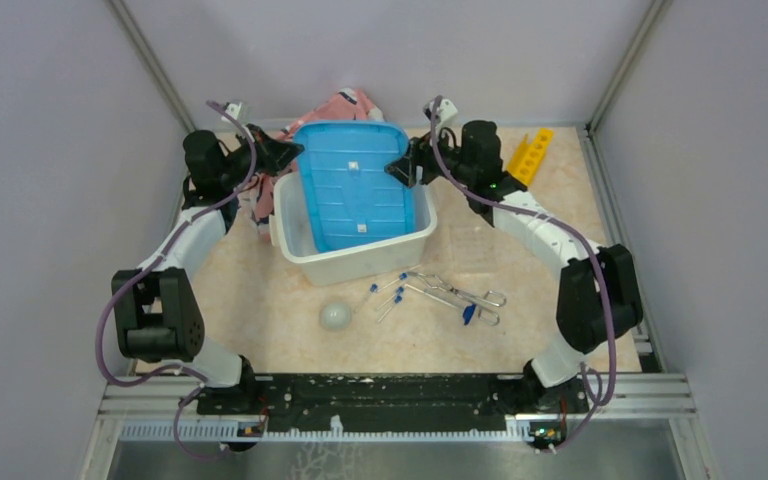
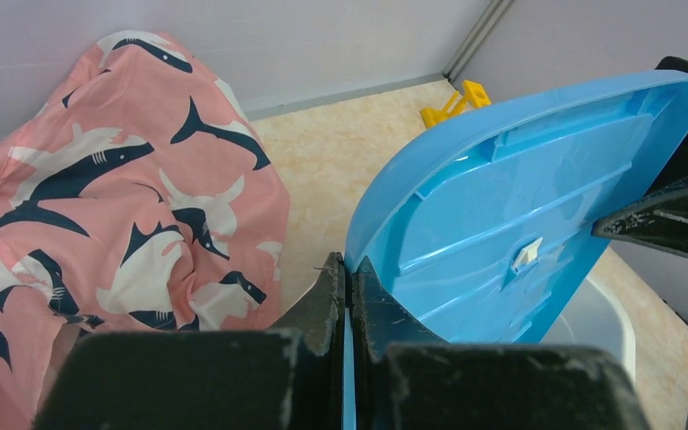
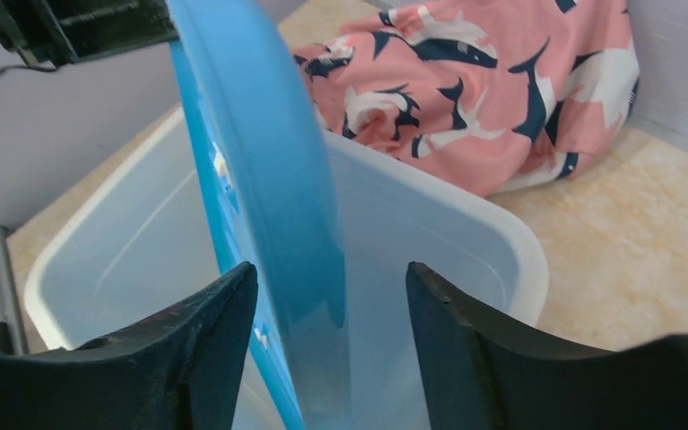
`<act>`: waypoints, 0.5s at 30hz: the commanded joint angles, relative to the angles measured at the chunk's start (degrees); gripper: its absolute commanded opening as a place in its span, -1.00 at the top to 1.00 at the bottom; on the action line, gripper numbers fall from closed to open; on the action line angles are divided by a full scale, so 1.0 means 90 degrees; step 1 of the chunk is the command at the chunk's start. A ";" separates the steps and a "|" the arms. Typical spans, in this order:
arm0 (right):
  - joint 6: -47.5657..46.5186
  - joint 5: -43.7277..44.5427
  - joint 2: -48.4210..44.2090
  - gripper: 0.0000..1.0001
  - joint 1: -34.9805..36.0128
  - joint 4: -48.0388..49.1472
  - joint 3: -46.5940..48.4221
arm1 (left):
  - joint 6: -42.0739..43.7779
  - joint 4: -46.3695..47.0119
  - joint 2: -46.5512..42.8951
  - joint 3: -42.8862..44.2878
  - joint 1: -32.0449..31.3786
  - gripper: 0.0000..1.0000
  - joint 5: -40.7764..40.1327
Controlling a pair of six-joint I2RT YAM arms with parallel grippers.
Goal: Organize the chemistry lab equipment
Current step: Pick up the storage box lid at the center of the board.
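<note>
**Zero items stowed so far**

We count every piece of the task outside the white plastic bin (image 1: 358, 264). Several thin clear tubes with blue caps (image 1: 388, 296) and the silver scissor-like metal tongs (image 1: 457, 294) lie together on the beige table (image 1: 260, 290), just in front of the bin. The small whitish ball (image 1: 335, 317) sits near them on the left. The long yellow holed rack (image 1: 532, 155) lies at the far right, well apart. What we can see of the bin's inside looks bare.

The flat blue plastic lid (image 1: 352, 185) is off its seat and tilted over the opening, its near edge low. We judge the opening step to be in hand. Setting the lid aside and all the sorting are left.

Both arms reach forward and bend inward toward the lid. The left gripper (image 2: 349, 296) is clenched on the lid's left edge. The right gripper (image 3: 331, 278) straddles the right edge with its fingers apart and a gap showing, so it is not gripping. A pink shark-patterned cloth (image 1: 345, 105) is bunched behind the bin.
</note>
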 commanded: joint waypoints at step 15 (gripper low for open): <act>0.1890 -0.2966 0.1307 1.00 -0.0581 0.2903 0.1022 | -0.0289 0.0157 0.0039 0.0387 -0.0014 0.21 0.0488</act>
